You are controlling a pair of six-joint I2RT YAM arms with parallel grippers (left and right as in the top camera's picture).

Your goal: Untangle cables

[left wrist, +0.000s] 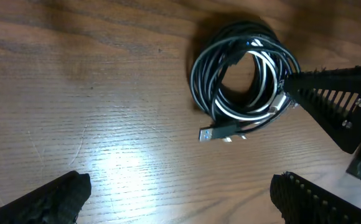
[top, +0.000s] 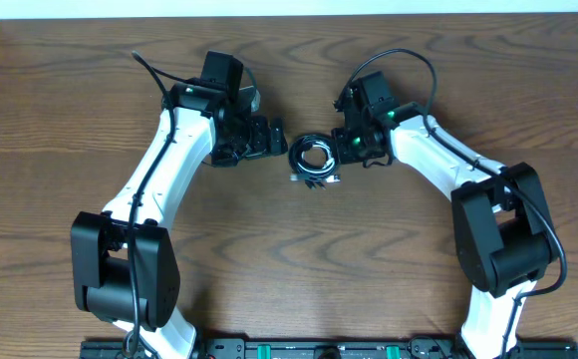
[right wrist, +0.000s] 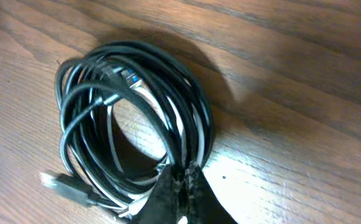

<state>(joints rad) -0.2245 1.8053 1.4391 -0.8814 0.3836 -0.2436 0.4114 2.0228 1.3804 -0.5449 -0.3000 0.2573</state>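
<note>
My right gripper [right wrist: 182, 180] is pinched fully closed on the nearest rim of the coil of cables [right wrist: 190, 118]. A few black strands look caught between its tips, though I cannot tell how many. The coil lies near the middle of the desk [top: 60, 100], a little toward the far edge, with black loops wound around the white cable [left wrist: 269, 71] and a USB plug [left wrist: 213, 133] poking out. Past the coil, just beside it, my left gripper [left wrist: 180, 190] hovers wide open, holding nothing. I judge a slow, gentle pull is best, with the left taking a different strand so the loops part rather than tighten.
</note>
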